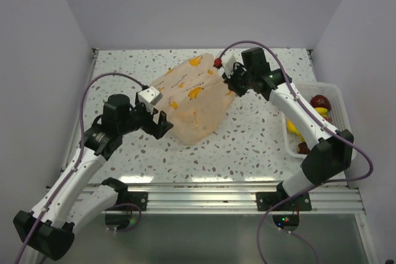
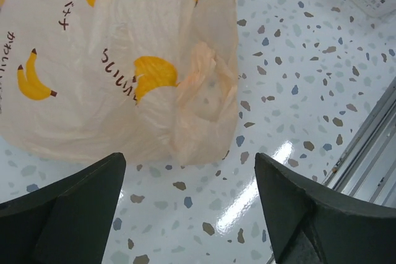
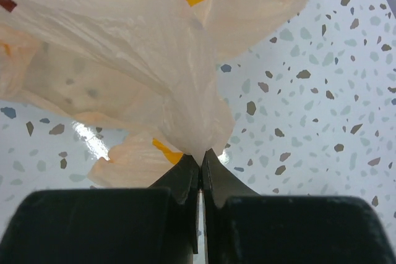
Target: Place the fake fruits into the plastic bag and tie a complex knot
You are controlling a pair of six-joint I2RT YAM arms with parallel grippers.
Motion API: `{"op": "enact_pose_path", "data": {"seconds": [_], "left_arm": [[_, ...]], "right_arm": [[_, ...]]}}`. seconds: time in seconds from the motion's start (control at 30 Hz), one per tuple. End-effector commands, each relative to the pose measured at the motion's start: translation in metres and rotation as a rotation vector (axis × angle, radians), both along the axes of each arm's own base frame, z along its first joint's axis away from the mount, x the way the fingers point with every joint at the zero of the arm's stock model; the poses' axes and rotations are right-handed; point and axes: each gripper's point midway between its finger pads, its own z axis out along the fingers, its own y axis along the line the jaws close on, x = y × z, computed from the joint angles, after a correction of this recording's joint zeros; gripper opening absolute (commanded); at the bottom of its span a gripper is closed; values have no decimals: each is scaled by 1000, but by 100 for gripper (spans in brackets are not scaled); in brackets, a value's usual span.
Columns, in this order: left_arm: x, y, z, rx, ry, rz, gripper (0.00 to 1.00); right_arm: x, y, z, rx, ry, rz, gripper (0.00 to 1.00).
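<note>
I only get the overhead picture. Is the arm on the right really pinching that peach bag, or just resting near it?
Observer: Pinching. Its wrist camera shows the right gripper shut tight on a gathered fold of the plastic bag.
Operator: And the other arm?
Observer: The left gripper is wide open and holding nothing; the bag's edge lies just ahead of it on the table.
Operator: What are those yellow blobs on the bag?
Observer: Printed bananas, with dark lettering beside them.

A lab test cell: plain white walls [image 1: 204, 4] enclosing a speckled table [image 1: 260, 137].
</note>
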Motion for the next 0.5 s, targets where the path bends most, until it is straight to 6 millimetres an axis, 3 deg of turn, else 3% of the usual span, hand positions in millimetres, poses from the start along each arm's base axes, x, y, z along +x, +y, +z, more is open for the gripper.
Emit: {"op": "enact_pose_path", "data": {"seconds": [0.0,0.03,0.13,0.47], "left_arm": [[-1,-5,38,10,-160,-96,92],[10,-4,51,15,-202,-73,94],[29,-13,61,56,-210,-91,100],[102,-18,56,232,-365,-22,100]], "right_arm": [[10,13,21,17,-118,127,0],[9,15,20,17,-120,142,0],[11,19,19,17,-130,183,0],[18,27,18,25,-121,258,1]]}}
